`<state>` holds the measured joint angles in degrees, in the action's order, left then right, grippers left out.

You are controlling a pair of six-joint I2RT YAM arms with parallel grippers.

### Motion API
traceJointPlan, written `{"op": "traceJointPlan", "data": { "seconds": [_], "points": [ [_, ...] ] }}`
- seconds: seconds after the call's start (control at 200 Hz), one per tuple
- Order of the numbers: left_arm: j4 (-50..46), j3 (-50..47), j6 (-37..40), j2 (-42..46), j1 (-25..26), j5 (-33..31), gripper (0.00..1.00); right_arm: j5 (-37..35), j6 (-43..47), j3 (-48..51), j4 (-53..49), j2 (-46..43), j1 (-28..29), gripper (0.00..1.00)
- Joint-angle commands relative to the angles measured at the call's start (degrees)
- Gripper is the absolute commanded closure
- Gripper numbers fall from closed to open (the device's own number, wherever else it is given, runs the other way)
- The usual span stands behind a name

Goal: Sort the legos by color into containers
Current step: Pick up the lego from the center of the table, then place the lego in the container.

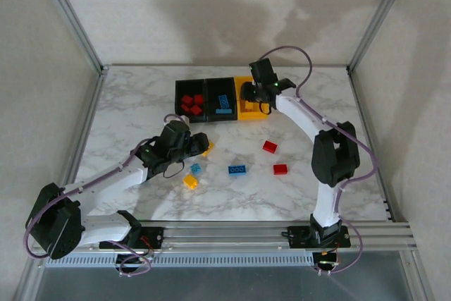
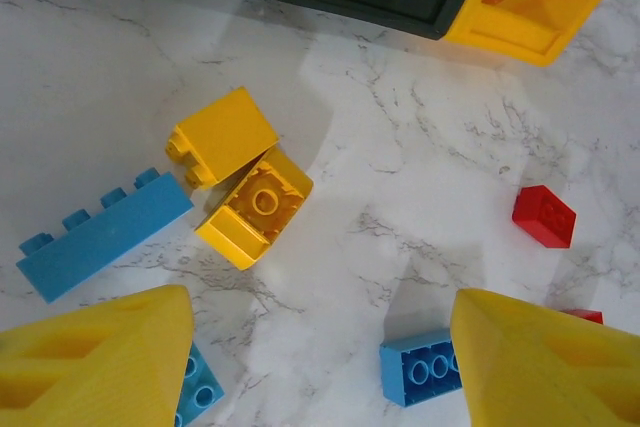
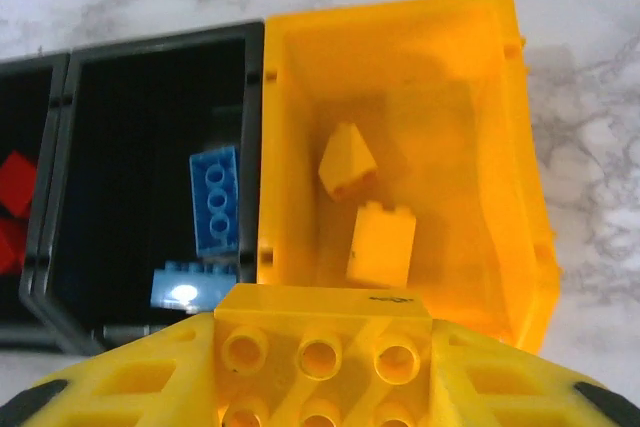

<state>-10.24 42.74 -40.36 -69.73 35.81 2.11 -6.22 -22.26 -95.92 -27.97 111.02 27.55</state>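
Right gripper [image 1: 255, 91] extended over yellow bin [image 3: 505, 127], clamping yellow brick [image 3: 322, 327]; left gripper [image 2: 322, 302] open over table [image 2: 100, 67].

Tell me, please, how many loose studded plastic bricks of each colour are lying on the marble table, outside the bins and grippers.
Red studded plastic bricks: 2
Blue studded plastic bricks: 3
Yellow studded plastic bricks: 3
Total: 8
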Motion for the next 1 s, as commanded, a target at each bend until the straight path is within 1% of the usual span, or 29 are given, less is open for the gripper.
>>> {"op": "traceJointPlan", "data": {
  "seconds": [0.0,0.165,0.526,0.746,0.871,0.991],
  "points": [
    [0.1,1.4,-0.3,1.8,0.5,0.2,0.32,-0.8,-2.2,-6.7,-4.7,6.6,-1.1,0.58],
    [-1.2,1.1,-0.2,2.8,0.6,-0.8,0.31,-1.6,-3.9,-12.8,-6.1,12.4,-2.1,0.58],
    [-1.3,1.0,-0.3,2.6,0.6,-0.9,0.31,-4.3,-6.6,-16.8,-6.5,17.6,-2.6,0.55],
    [-2.7,1.3,-0.2,3.4,0.6,-1.8,0.31,-5.3,-8.1,-17.2,-6.2,18.4,-2.7,0.5],
    [-3.1,1.4,-0.2,3.6,0.6,-2.0,0.31,-5.3,-8.3,-18.5,-6.5,18.5,-2.6,0.42],
    [-3.1,1.2,-0.4,3.9,0.6,-2.1,0.31,-5.4,-8.0,-18.7,-6.5,17.3,-2.6,0.39]
  ]
}}
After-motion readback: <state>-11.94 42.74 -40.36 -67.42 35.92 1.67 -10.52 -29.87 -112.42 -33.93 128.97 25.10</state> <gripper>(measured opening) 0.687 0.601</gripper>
